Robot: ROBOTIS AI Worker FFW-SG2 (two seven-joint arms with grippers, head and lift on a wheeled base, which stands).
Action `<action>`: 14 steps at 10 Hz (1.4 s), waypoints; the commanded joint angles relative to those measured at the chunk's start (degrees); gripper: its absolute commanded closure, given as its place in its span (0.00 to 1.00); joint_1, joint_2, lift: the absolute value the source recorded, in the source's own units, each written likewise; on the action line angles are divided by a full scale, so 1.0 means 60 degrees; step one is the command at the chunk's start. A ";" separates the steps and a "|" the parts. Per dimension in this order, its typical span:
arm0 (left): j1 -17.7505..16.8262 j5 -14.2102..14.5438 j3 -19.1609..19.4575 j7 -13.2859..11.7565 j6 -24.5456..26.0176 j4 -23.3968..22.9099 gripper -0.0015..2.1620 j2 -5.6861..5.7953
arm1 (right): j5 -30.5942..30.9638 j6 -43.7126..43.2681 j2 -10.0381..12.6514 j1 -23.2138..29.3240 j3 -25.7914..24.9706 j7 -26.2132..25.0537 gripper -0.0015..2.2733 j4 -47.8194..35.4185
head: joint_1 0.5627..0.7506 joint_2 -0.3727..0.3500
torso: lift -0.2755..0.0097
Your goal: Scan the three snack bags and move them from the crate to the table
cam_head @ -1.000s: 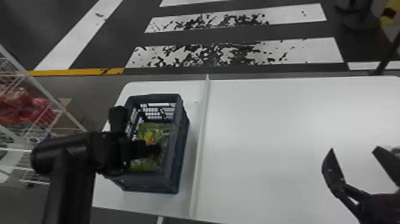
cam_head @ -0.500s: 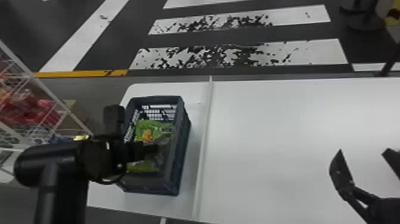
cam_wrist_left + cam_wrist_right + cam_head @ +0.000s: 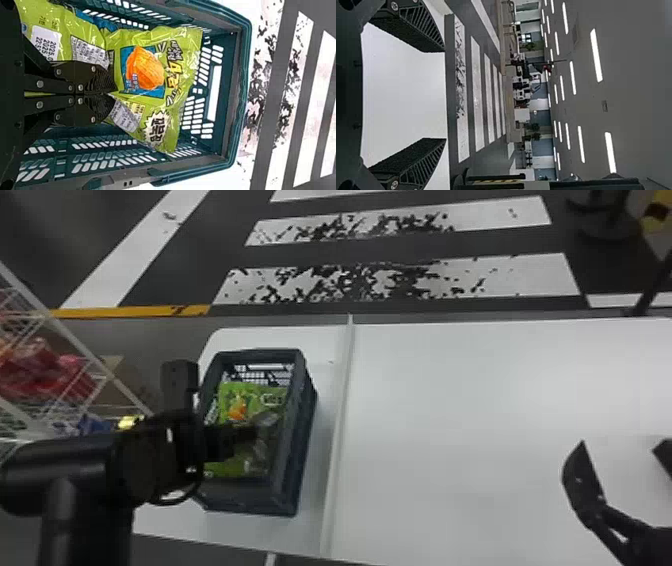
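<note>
Snack bag (image 3: pixel 144 71) in crate (image 3: pixel 306 410), middle seemingly pinched by the left claw (image 3: pixel 256 433)

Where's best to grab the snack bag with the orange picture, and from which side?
Probably across its puffed middle, coming straight down: the bag lies face up in the open-topped crate, whose walls stand around it and would hinder a sideways approach.
</note>
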 commanded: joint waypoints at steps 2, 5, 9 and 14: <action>0.0230 0.0098 0.0291 0.0087 -0.0117 -0.0525 0.88 -0.0139 | -0.0001 -0.0050 0.0000 0.0046 -0.0008 0.0000 0.04 -0.0016 | 0.70 0.83 | 0.75; 0.0464 0.0201 0.0349 0.0410 -0.1348 -0.0760 0.88 -0.0213 | -0.0001 -0.0109 0.0000 0.0075 -0.0052 0.0000 0.04 0.0028 | 0.70 0.84 | 0.75; 0.0816 0.0201 0.0217 0.0688 -0.2051 -0.1477 0.88 -0.0359 | -0.0118 -0.0109 0.0000 -0.0013 -0.0111 0.0000 0.04 0.0145 | 0.70 0.82 | 0.75; 0.1914 0.0142 0.0393 0.0864 -0.2227 -0.4099 0.88 -0.0505 | -0.0177 -0.0050 -0.0015 -0.0130 -0.0111 0.0000 0.04 0.0189 | 0.70 0.80 | 0.75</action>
